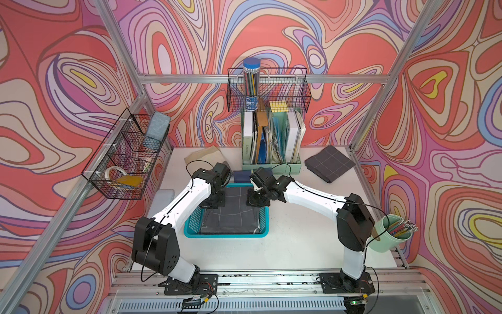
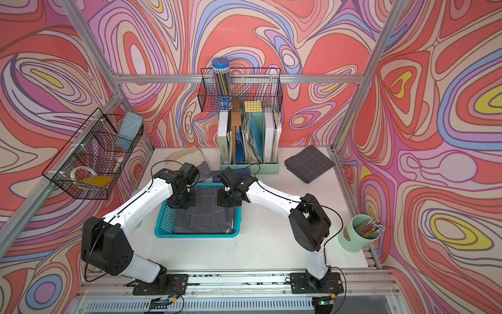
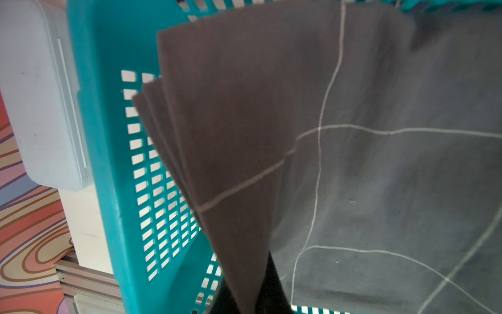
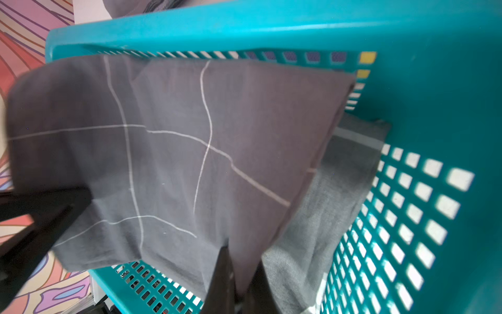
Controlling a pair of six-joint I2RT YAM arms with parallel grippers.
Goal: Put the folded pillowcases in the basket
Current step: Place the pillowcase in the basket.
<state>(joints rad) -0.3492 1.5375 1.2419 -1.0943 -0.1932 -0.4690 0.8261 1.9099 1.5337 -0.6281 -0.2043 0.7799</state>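
The turquoise basket [image 1: 225, 234] [image 2: 195, 234] stands mid-table. A dark grey folded pillowcase [image 1: 231, 214] [image 2: 202, 214] with thin white grid lines lies inside it, over a lighter grey cloth [image 4: 326, 204]. My left gripper [image 1: 213, 202] [image 2: 180, 202] is shut on the pillowcase's left side edge. In the left wrist view the folded layers [image 3: 244, 136] fan out from the left gripper [image 3: 248, 301] over the basket's perforated wall [image 3: 108, 136]. My right gripper [image 1: 258, 199] [image 2: 226, 201] [image 4: 241, 293] is shut on the right side edge, which [image 4: 176, 149] is held up inside the basket [image 4: 434, 81].
Another folded grey checked cloth [image 1: 328, 163] lies at the back right. A mint file holder [image 1: 271, 141] stands behind the basket, with navy [image 1: 241, 175] and beige [image 1: 205, 156] cloths beside it. A pale box [image 1: 163, 198] sits left of the basket, a pencil cup [image 1: 391, 233] far right.
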